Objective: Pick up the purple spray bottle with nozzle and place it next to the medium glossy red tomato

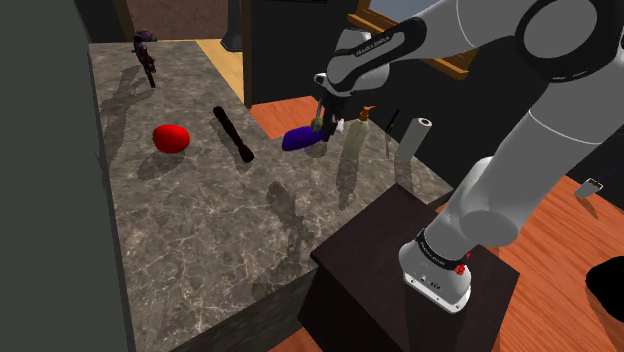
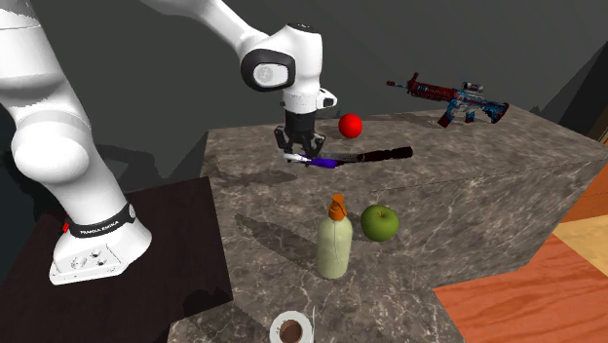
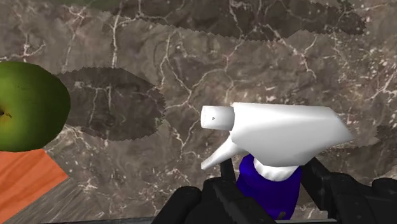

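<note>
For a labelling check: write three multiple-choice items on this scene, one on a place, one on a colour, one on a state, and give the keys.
1. The green apple stands:
A) beside the pale orange-capped bottle
B) against the tomato
C) on the stand

2. The spray bottle has a nozzle head coloured:
A) black
B) white
C) red

3. The end effector is:
A) open over the tomato
B) open, resting on the stand
C) shut on the spray bottle

Key:
1 A, the second exterior view shows them side by side.
2 B, the wrist view shows a white head on a purple body.
3 C, its fingers clasp the bottle's neck.
</note>
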